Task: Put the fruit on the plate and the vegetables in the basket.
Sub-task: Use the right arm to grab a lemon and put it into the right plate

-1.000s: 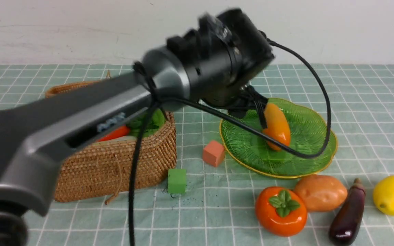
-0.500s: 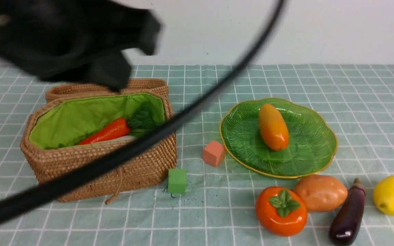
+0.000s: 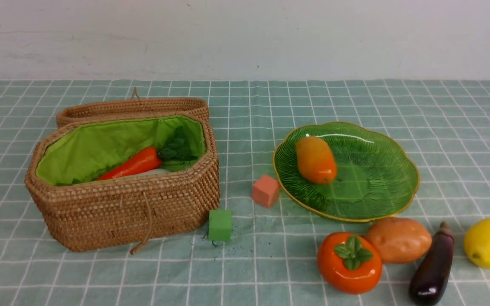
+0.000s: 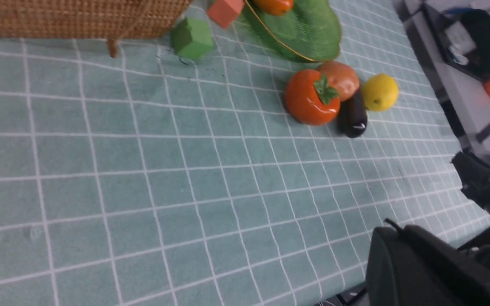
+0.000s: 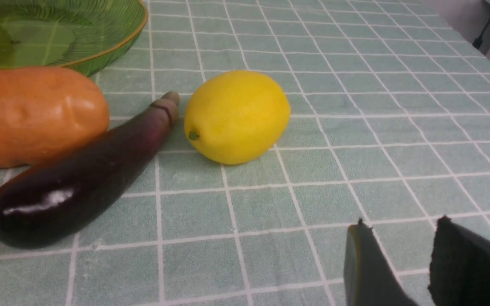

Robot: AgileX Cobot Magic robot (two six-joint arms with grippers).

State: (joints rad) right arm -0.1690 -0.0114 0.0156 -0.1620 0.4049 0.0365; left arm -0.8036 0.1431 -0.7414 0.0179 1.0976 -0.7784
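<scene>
Right gripper (image 5: 400, 238): two fingertips show in the right wrist view, parted with bare cloth in the gap, holding nothing.
Left gripper (image 4: 415, 263): only a dark edge shows in the left wrist view, but its jaws are shut. Neither arm appears in the front view.

Nearest the right jaws:
- lemon (image 5: 236, 117), on the cloth
- eggplant (image 5: 79, 187), with its stem tip just beside the lemon
- potato (image 5: 36, 114), beside the eggplant
- persimmon (image 3: 349, 263), against the potato

Already placed:
- mango (image 3: 315, 160), on the plate (image 3: 381, 187)
- carrot (image 3: 134, 165), over a pale radish (image 3: 153, 172) in the basket (image 3: 121, 212)

Judgement: the task is between picks, about half done. The next move is probably the lemon. That calls for a wide spread over a round, glossy body and a descent clear of the eggplant stem.
</scene>
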